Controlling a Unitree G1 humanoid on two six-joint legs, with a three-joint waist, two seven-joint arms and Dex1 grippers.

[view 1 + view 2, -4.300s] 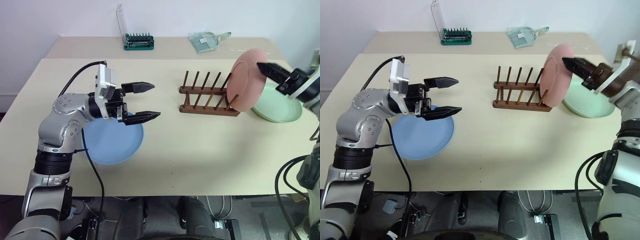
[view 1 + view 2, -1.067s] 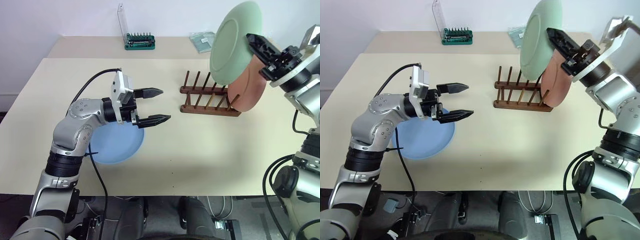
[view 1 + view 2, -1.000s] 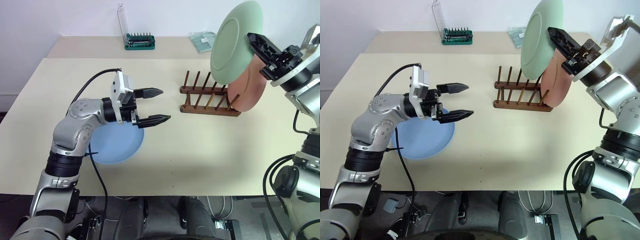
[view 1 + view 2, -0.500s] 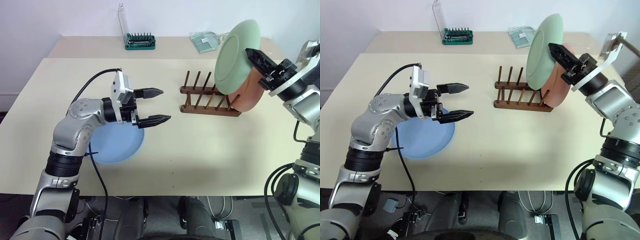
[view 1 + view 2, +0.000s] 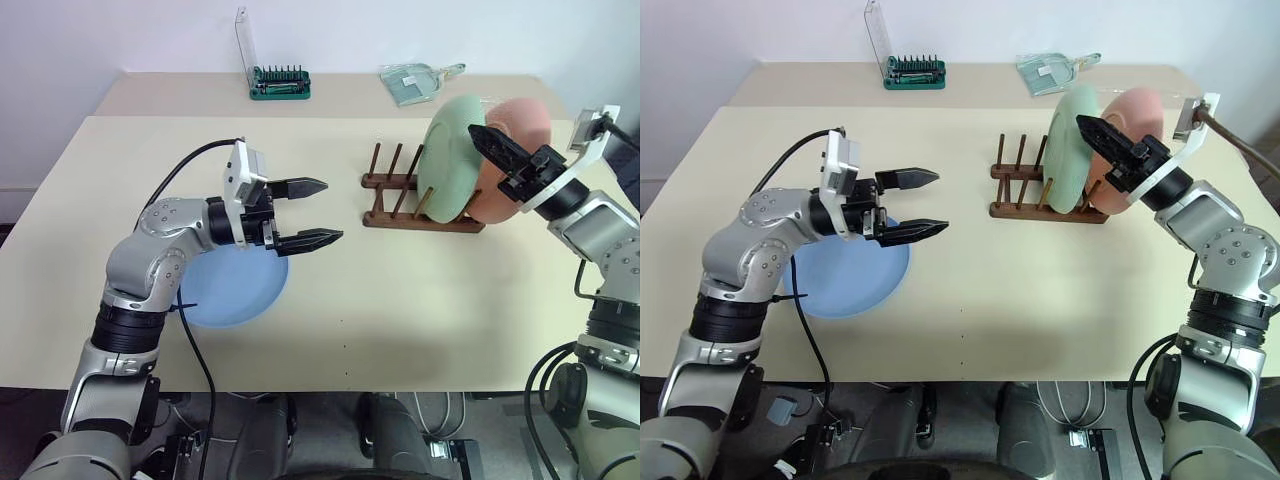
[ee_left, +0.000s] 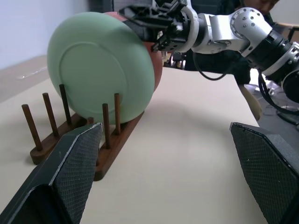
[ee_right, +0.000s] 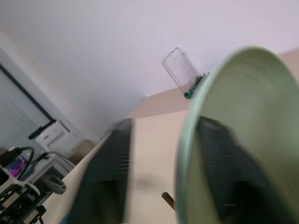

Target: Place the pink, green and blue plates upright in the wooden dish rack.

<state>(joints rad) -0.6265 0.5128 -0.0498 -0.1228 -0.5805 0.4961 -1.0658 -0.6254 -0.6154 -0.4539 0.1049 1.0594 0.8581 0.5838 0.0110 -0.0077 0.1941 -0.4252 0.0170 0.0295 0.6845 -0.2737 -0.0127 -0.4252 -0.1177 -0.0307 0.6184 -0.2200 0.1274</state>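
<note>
The wooden dish rack [image 5: 405,208] stands right of the table's middle. The green plate [image 5: 448,165] stands upright between its pegs, and the pink plate [image 5: 522,122] stands upright just behind it at the rack's right end. My right gripper [image 5: 482,138] is at the green plate's upper rim, open, with a finger on each side and a gap to the rim. The blue plate [image 5: 225,290] lies flat at the left. Over its right edge my left gripper [image 5: 332,211] hovers open and empty, pointing toward the rack.
A green screwdriver-bit case [image 5: 279,82] with a raised clear lid and a clear dustpan-like item [image 5: 415,82] sit on the rear table. Bare tabletop [image 5: 400,300] stretches between the blue plate and the rack and along the front edge.
The right arm lowered the green plate from above the rack into the pegs in front of the pink plate, and its fingers spread apart. The left arm stayed still.
</note>
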